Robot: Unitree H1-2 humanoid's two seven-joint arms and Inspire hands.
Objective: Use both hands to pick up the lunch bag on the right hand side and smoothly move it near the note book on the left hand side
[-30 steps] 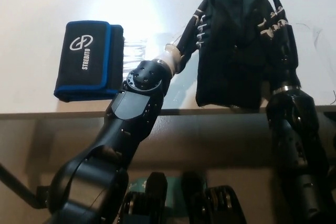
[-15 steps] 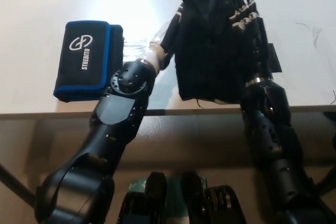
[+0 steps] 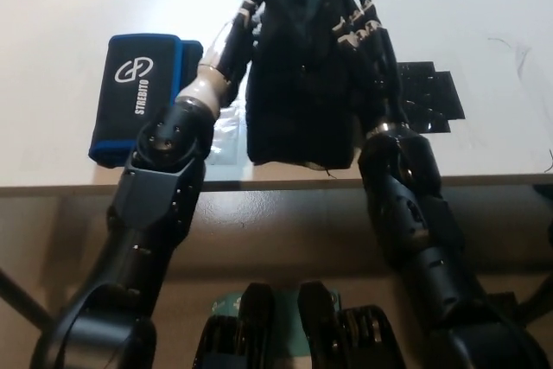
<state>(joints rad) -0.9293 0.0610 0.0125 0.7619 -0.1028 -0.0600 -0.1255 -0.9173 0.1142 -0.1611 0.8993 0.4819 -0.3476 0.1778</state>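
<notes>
Both robot hands, left robot hand [image 3: 246,19] and right robot hand [image 3: 359,28], clamp the lunch bag [image 3: 302,84] between them; uneven pressure could let it slip onto the worktop [image 3: 484,6].

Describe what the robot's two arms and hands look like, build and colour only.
Both arms are glossy black, built of bulky rounded shell segments. The left arm has a round joint cap ringed with small bolts and a pale, whitish wrist cuff, beyond which the left hand shows slim fingers with metallic parts. The right arm narrows to a silvery wrist ring; the right hand is black with light bands across its fingers.
</notes>
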